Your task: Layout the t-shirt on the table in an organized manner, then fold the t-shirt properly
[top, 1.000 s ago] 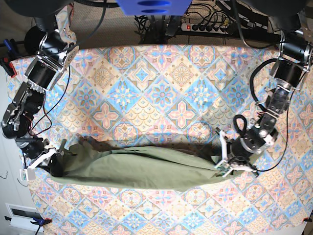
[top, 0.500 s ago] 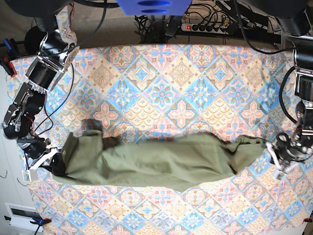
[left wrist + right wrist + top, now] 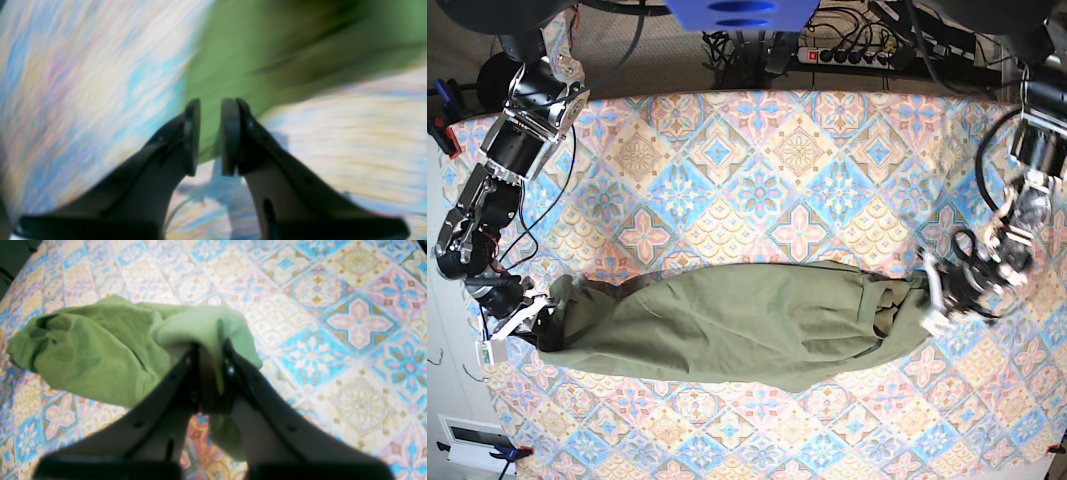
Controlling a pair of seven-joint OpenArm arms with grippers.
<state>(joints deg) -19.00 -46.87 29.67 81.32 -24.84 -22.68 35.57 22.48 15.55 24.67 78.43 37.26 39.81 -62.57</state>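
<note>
The olive-green t-shirt (image 3: 737, 325) lies as a long bunched band across the near half of the patterned table (image 3: 797, 160). My right gripper (image 3: 539, 318) is at the shirt's left end. In the right wrist view, this gripper (image 3: 210, 350) is shut on a fold of the t-shirt (image 3: 100, 346). My left gripper (image 3: 930, 300) sits at the shirt's crumpled right end. In the blurred left wrist view, that gripper (image 3: 211, 106) shows a narrow gap between its pads with nothing in it. The t-shirt (image 3: 267, 40) lies just beyond its fingertips.
A power strip (image 3: 847, 55) and cables run behind the table's far edge. A blue part (image 3: 732, 12) hangs over the top centre. The table's near edge runs below the shirt. A white box (image 3: 472, 435) sits off the near left corner.
My left gripper tugged the shirt's end out to the right, then came back left and parted its jaws. The shirt's right end now lies slack. The right gripper kept its hold.
</note>
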